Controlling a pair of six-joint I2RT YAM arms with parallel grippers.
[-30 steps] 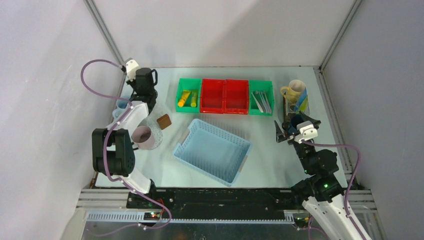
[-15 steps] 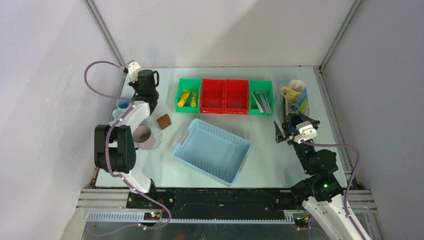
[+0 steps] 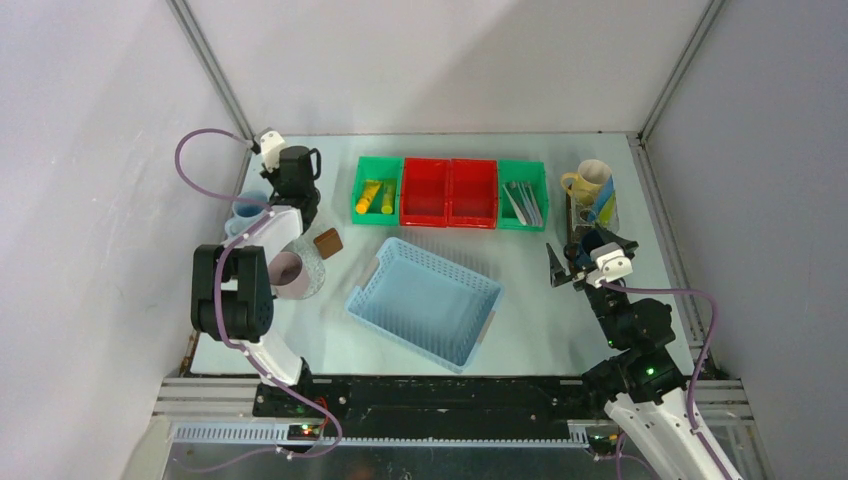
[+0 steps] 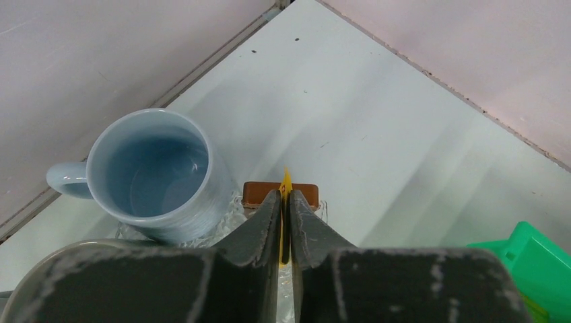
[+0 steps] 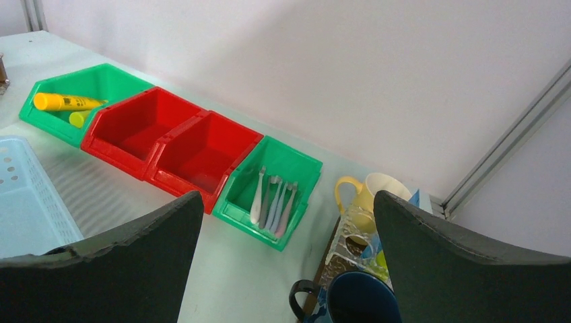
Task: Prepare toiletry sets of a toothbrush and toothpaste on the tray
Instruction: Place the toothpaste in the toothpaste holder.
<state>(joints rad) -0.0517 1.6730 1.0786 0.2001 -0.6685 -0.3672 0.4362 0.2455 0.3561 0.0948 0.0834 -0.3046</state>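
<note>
A pale blue mug (image 4: 158, 173) is seen at the far left, empty, on crinkled clear film (image 4: 232, 214). Just beside it the left gripper (image 4: 284, 195) is pinched nearly closed on a thin yellow piece (image 4: 286, 180), seen edge-on and too slim to be named. A small brown block (image 4: 262, 194) lies just past the fingertips. A pink mug (image 3: 286, 272) is placed nearer the arm bases. Yellow tubes (image 5: 64, 102) are held in a green bin (image 3: 360, 205), followed by two red bins (image 3: 449, 192), with a light blue basket (image 3: 425, 300) in front. Toothbrushes (image 5: 273, 198) are kept in a second green bin (image 3: 540, 175). The right gripper (image 5: 287, 195) is spread wide and holds nothing, above a dark blue mug (image 5: 360, 296). That mug and a cream mug (image 5: 377, 192) are set on the tray (image 5: 334, 237) at the far right
</note>
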